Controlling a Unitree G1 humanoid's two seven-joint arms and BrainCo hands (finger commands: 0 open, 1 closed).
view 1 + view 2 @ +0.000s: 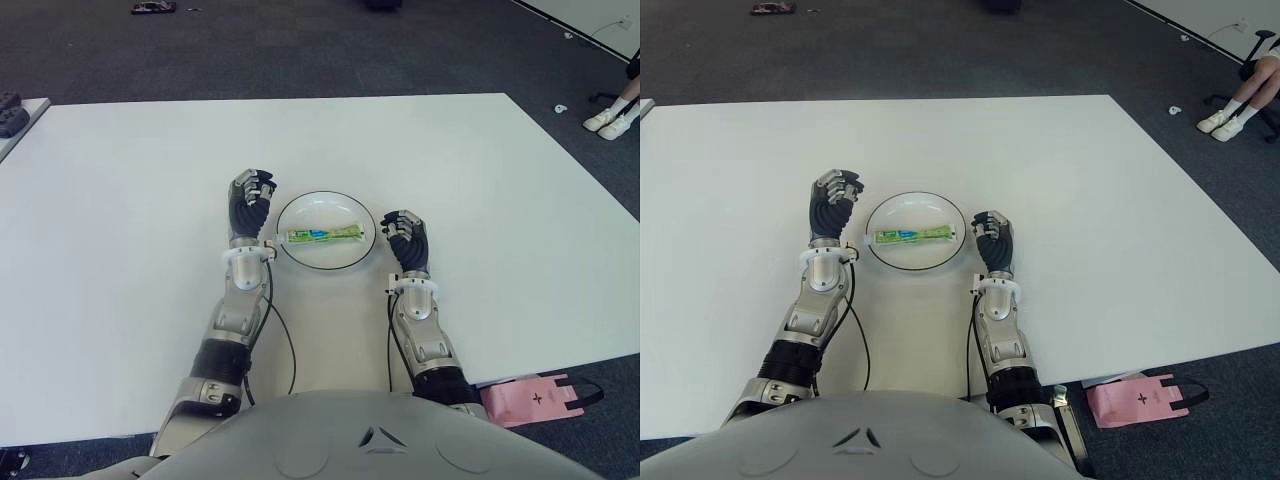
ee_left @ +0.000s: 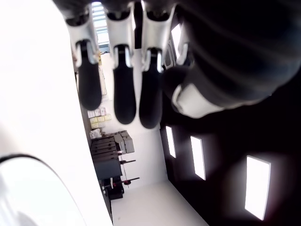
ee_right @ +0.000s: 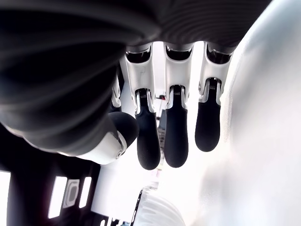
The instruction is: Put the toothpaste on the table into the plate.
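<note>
Inside round glossy plate (image 1: 326, 259), flat green toothpaste (image 1: 324, 234) tube.

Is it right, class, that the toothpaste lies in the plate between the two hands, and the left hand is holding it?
Not quite. The toothpaste does lie in the plate, between the hands, but the left hand is not holding it. The left eye view shows that hand beside the plate, and the left wrist view shows its fingers holding nothing. The right hand holds nothing either.
</note>
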